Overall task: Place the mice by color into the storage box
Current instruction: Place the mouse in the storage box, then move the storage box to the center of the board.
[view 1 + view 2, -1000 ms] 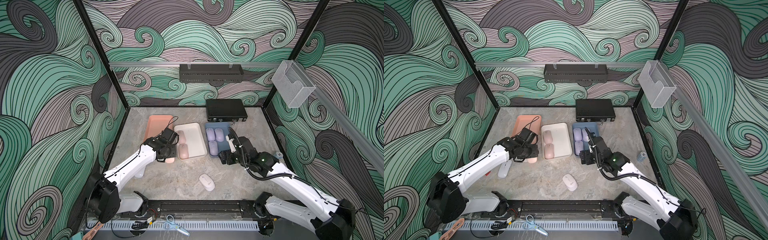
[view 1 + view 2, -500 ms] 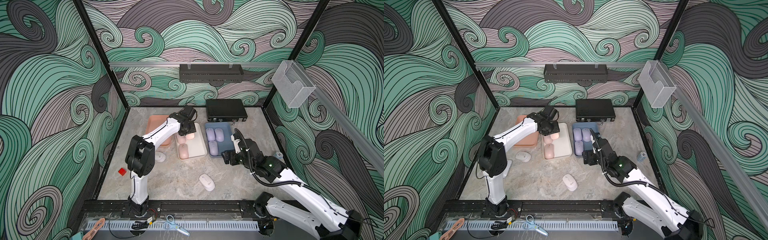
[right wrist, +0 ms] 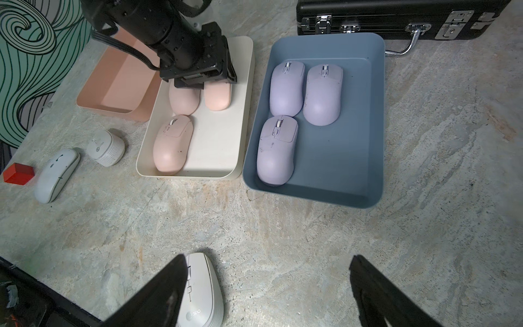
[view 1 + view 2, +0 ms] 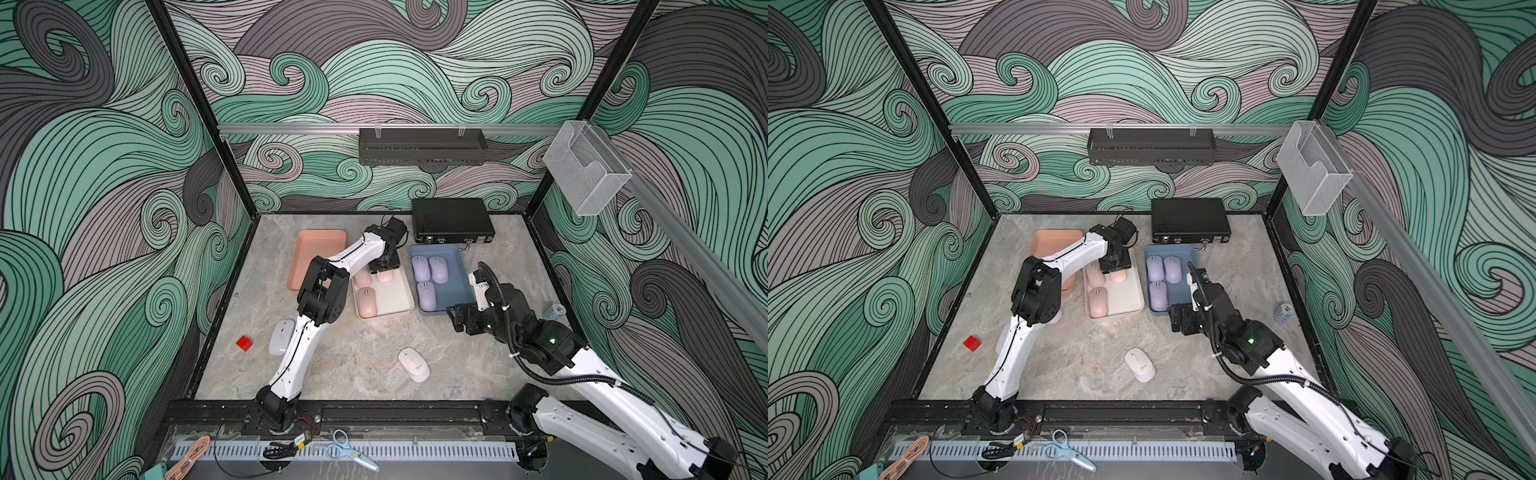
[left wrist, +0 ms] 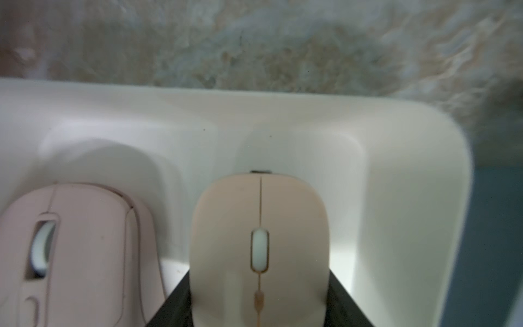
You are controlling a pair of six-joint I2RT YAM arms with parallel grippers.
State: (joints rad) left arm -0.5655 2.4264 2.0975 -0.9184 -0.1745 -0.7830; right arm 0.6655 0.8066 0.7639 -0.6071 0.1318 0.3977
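Currently your left gripper (image 3: 204, 84) pinches the last pink mouse (image 5: 259, 240), right gripper (image 3: 268, 262) spread; purple mice (image 4: 437, 269) sorted; whitish mice (image 4: 412, 365), six o'clock, wait.

The left arm (image 4: 316, 291) was lying low along the left side of the desk (image 4: 353, 365) a second ago, now it's standing tall with the elbow way up. Its end effector (image 4: 383, 269) started beside the left edge of the cream rectangular plastic tray (image 4: 401, 301), hauled the pale pink oval plastic mouse (image 4: 385, 277) over to the tray's far end, and has since lowered it in there, just beside another pink mouse (image 4: 362, 277). With that arm lifted, a small red block (image 4: 244, 344) and a whitish grey flat mouse (image 4: 281, 336) show up in a top view. The right arm (image 4: 548, 338) backed off a little too.
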